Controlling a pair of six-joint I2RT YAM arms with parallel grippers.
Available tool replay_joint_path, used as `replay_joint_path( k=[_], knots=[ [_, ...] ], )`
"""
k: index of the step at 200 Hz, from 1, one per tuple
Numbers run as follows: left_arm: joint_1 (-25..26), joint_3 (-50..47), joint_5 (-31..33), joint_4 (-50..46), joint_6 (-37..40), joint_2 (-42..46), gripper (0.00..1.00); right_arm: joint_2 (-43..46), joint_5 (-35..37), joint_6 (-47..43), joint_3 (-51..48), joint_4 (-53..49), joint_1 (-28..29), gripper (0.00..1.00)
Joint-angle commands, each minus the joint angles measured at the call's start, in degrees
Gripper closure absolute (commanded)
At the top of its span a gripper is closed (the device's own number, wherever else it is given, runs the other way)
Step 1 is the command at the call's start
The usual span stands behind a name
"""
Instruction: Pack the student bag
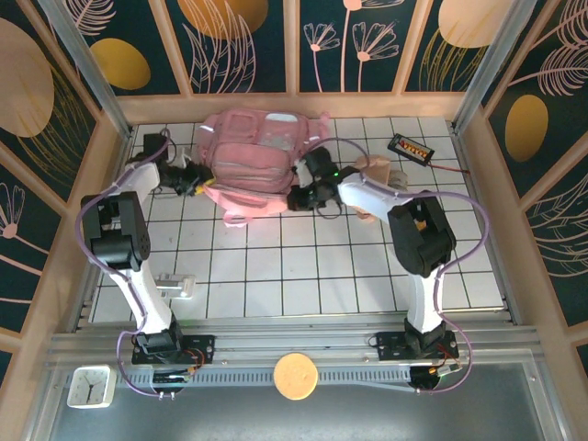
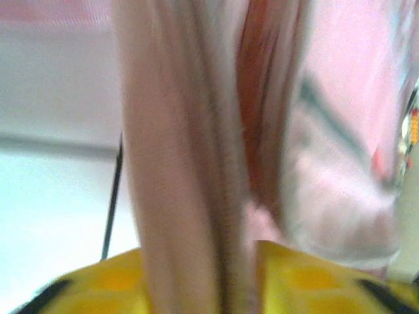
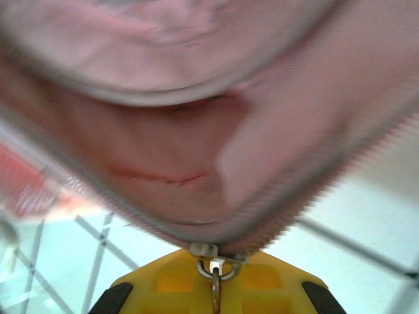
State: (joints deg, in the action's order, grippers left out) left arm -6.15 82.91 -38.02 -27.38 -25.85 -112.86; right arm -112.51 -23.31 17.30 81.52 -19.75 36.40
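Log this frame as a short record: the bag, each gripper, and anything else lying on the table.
bag: student bag, pink, lying at the far middle of the table
left gripper: at the bag's left edge in the top view, opening around a fold of pink fabric
right gripper: at the bag's right edge, closed on the zip pull; zip partly open
other: black device with a cable, far right

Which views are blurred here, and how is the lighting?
Top view: sharp, evenly lit, bag clear. Left wrist view: heavily blurred, the strap smeared close to the lens. Right wrist view: fabric soft, yet the zipper pull reads fairly crisp.
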Motion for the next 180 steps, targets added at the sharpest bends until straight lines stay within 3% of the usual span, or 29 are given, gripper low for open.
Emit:
replay_joint_path(
  k=[1,21,40,73,99,134,180],
  knots=[
    [-1.0,8.9,2.3,2.2,-0.1,-2.8,0.01,1.8,-5.7,9.6,-0.2,7.0,7.1,1.00],
    [-0.9,8.4,8.2,-0.8,-0.5,0.6,0.01,-2.4,-8.4,13.2,3.9,8.8,8.3,1.00],
    [-1.0,-1.2,13.6,1.3,-3.7,10.0,0.01,-5.8,-8.9,13.3,8.1,7.9,7.7,1.00],
    [0.2,-26.1,2.4,17.9,-22.0,25.1,0.01,-9.1,-10.0,11.8,14.0,6.0,7.3,1.00],
    [3.5,-40.0,2.5,27.3,-32.6,32.4,0.01,-9.0,-11.0,11.1,14.2,5.9,7.3,1.00],
    [7.0,-48.5,0.7,39.8,-44.1,31.4,0.01,-7.4,-11.3,10.6,11.0,6.9,7.4,1.00],
    [10.5,-49.1,4.4,51.3,-52.3,25.1,0.01,-6.3,-10.9,10.1,8.6,7.3,8.6,1.00]
  ],
)
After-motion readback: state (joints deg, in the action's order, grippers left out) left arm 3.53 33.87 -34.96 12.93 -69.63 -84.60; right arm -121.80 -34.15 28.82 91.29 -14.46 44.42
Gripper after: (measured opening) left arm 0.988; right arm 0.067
